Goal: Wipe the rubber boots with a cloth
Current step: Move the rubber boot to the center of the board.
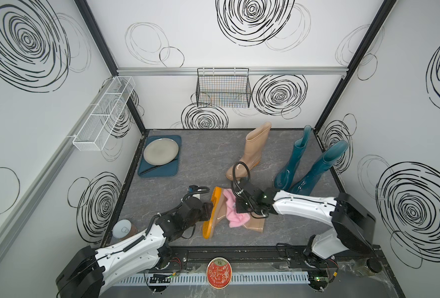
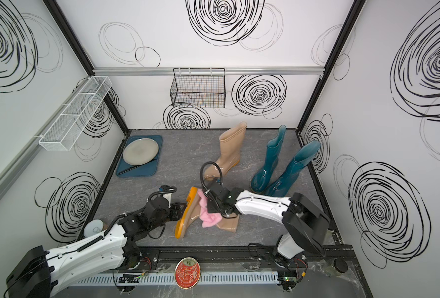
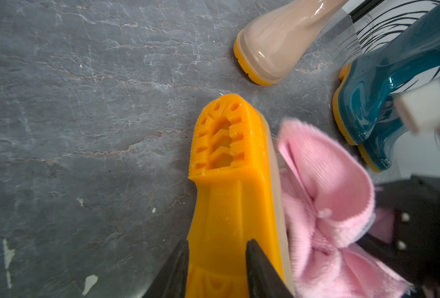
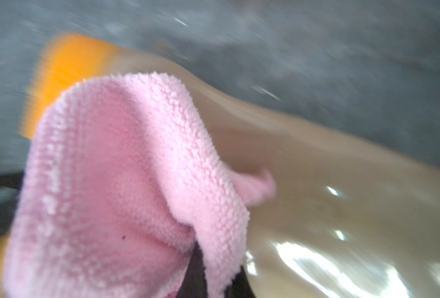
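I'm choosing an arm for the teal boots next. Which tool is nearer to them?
Right. The right tool, gripping the cloth on the lying tan boot, sits just front-left of the teal boots; the left tool is at that boot's orange sole, farther away.

On the grey tabletop [image 1: 193,160] a blue tray [image 1: 173,169] is set back-left, a tan boot [image 1: 255,149] and two teal boots [image 1: 290,165] are stood upright (teal rightmost), and a second tan boot [image 1: 210,216] is laid sideways.
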